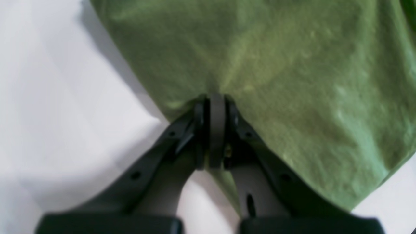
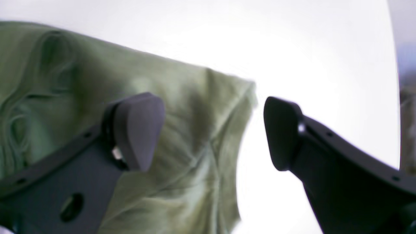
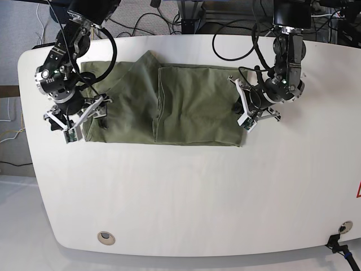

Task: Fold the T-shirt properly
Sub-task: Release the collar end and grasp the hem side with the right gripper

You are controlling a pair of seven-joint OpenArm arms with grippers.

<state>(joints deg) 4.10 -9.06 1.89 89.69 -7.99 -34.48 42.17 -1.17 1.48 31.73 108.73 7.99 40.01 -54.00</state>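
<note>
- Black plastic fingers of the left gripper [image 1: 216, 107] are pressed together on the edge of the plain olive-green cotton T-shirt [image 1: 292, 81]; the cloth puckers into creases at the pinch.
- In the base view the left gripper [image 3: 243, 107] sits at the garment's right-hand edge.
- Right gripper [image 2: 211, 130]: jaws stand wide apart, nothing between them. One dark pad [image 2: 138, 130] hangs over the green cloth; the other is over bare tabletop, just beside the fabric's edge.
- In the base view the right gripper [image 3: 76, 116] is at the T-shirt's [image 3: 186, 104] left end.
- T-shirt lies flat on the white oval table [image 3: 186, 197], towards its far side, with one part doubled over the middle.
- Black cables [image 3: 225, 25] run behind the table.
</note>
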